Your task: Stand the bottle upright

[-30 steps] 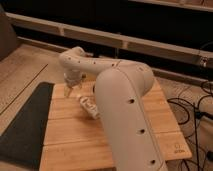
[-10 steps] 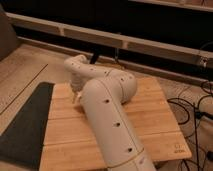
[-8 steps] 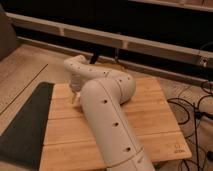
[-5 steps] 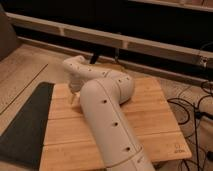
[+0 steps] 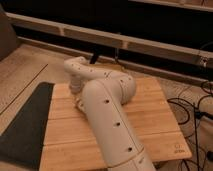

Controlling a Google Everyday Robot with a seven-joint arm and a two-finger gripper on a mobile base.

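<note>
My white arm reaches across the wooden table (image 5: 155,115) from the lower right, bends at the back and comes down at the table's left part. The gripper (image 5: 78,102) is low over the wood there, just left of my forearm; only a small cream-coloured bit of it shows below the wrist. One end of the bottle shows below the wrist, just left of my forearm; the rest of the spot where it lay is covered by my forearm and wrist.
A dark grey mat (image 5: 25,125) lies against the table's left edge. Black cables (image 5: 197,107) trail on the floor to the right. A dark rail and a black stand (image 5: 95,55) run behind the table's far edge.
Three seconds ago the bottle lay in view beside my arm; the arm has since come down and covers most of it. Over the last second the arm has barely moved.
</note>
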